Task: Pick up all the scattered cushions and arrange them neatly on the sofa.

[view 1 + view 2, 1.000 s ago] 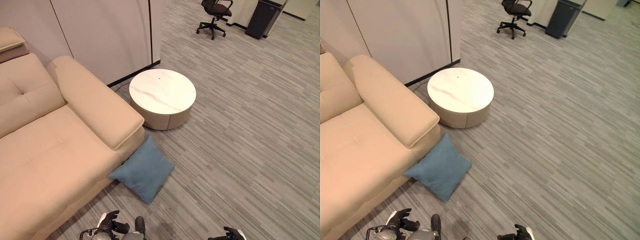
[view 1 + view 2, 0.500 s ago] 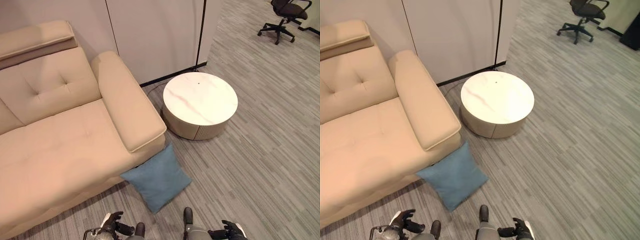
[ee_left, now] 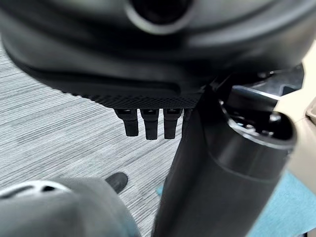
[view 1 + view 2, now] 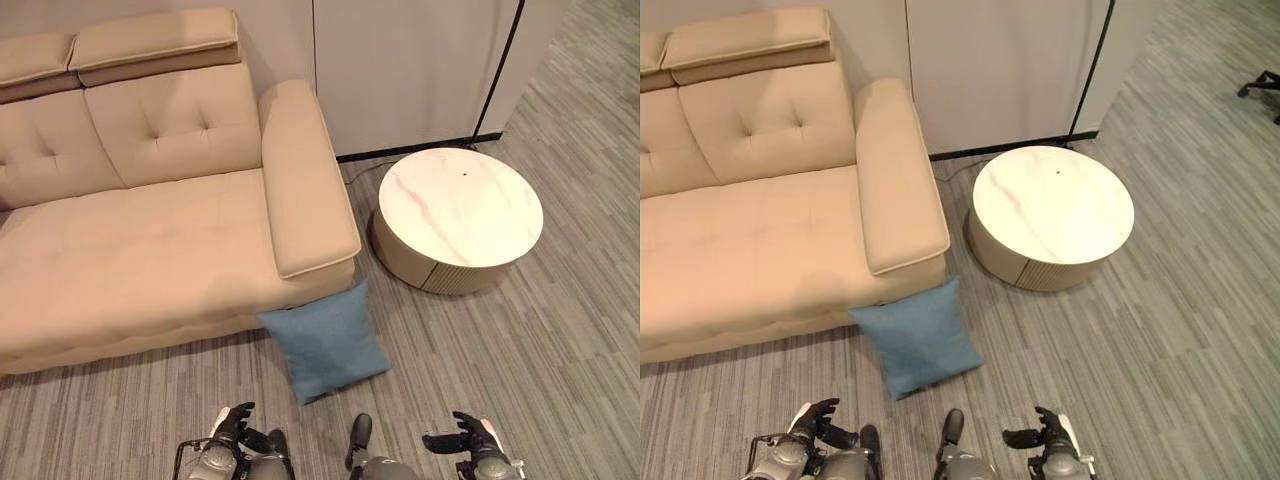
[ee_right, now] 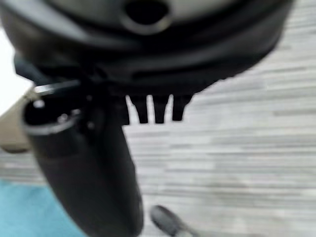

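Blue cushion (image 4: 326, 340) is seen lying on the grey carpet floor (image 4: 560, 350), leaning against the front corner of the beige sofa (image 4: 150, 250) just below its right armrest (image 4: 305, 185). No cushion is seen on the sofa seat. At the lower left edge, the left robot hand (image 4: 232, 428) is held low over the floor, fingers loosely extended, nothing held. The cushion is found between and ahead of both hands, apart from them. At the lower right edge, the right robot hand (image 4: 468, 440) is likewise relaxed and empty. Further right, a round white-topped coffee table (image 4: 460, 210) stands beside the armrest, near the cushion. A grey partition wall (image 4: 400, 60) is seen behind sofa and table.
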`<state>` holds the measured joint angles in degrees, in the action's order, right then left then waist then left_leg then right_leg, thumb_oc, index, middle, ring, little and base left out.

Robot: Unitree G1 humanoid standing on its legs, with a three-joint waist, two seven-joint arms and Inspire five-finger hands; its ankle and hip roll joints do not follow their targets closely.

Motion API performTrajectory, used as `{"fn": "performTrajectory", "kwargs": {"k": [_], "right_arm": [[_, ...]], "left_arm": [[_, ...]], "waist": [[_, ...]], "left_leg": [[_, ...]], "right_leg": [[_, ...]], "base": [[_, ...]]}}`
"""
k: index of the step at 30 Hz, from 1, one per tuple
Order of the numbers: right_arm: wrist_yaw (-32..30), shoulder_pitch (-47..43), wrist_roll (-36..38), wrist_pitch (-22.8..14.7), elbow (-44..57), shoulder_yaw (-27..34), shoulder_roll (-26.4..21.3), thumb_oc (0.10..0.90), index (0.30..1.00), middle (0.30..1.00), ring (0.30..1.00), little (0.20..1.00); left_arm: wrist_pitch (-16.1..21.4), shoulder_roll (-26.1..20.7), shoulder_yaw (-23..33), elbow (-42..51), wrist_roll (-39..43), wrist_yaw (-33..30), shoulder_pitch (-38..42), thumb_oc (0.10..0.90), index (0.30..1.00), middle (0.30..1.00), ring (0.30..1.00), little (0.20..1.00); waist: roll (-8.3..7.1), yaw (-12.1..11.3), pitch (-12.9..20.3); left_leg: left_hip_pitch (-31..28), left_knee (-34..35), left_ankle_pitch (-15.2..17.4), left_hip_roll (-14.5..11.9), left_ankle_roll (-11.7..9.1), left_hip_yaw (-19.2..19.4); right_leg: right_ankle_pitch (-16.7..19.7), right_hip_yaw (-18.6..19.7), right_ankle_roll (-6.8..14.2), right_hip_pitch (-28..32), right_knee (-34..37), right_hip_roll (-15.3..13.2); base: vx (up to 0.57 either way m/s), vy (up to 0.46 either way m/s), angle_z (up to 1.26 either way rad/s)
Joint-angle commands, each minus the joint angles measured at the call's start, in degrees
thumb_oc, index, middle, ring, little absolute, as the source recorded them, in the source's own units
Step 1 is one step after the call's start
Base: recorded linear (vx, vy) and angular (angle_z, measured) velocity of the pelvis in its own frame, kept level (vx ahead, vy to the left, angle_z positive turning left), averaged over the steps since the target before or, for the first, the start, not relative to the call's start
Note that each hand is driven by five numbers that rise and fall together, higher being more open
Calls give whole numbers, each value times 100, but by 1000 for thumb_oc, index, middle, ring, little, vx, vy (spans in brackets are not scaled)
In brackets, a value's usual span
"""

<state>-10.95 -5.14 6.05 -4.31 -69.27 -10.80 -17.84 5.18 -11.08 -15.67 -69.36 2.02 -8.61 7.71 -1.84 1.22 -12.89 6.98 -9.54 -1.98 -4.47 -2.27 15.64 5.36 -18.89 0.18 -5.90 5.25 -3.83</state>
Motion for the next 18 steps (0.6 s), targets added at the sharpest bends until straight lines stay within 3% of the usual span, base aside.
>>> {"fn": "performTrajectory", "kwargs": {"k": [1, 6, 10, 13, 18], "right_arm": [[-70, 71, 121, -52, 110, 80, -36, 800, 900, 900, 900, 900], [-52, 84, 64, -43, 183, 50, 52, 800, 900, 900, 900, 900], [-19, -53, 25, -40, 265, -6, 130, 800, 900, 900, 900, 900], [-8, -104, 38, -41, 288, -19, 154, 800, 900, 900, 900, 900], [-21, -117, 85, -99, 403, -30, 99, 800, 900, 900, 900, 900]], "left_arm": [[52, -264, 17, 40, -155, -19, -177, 800, 900, 900, 900, 900], [36, -376, 131, 25, -117, -21, -189, 800, 900, 900, 900, 900], [39, -535, 230, 102, -61, -57, -131, 800, 900, 900, 900, 900], [55, -585, 228, 114, -59, -73, -101, 800, 900, 900, 900, 900], [127, -628, 191, 110, -52, -130, -42, 800, 900, 900, 900, 900]], "waist": [[-117, -164, 164], [-248, -262, 180], [-341, -357, -22], [-303, -336, -104], [-266, -254, -200]], "left_leg": [[100, 201, 425, 75, -38, -180], [110, 192, 533, 155, 56, -255], [92, 114, 698, 241, 272, -340], [105, 105, 693, 247, 319, -406], [56, 242, 683, 405, 277, -726]], "right_leg": [[-799, 272, 529, 452, -560, -198], [-912, 240, 578, 443, -827, -265], [-787, 332, 820, -53, -1897, -567], [-701, 512, 895, -353, -2313, -564], [-678, 927, 775, -540, -1681, -476]], "base": [[114, 83, 19], [99, 94, 9], [65, 149, -4], [23, 68, 3], [98, -6, 23]]}}
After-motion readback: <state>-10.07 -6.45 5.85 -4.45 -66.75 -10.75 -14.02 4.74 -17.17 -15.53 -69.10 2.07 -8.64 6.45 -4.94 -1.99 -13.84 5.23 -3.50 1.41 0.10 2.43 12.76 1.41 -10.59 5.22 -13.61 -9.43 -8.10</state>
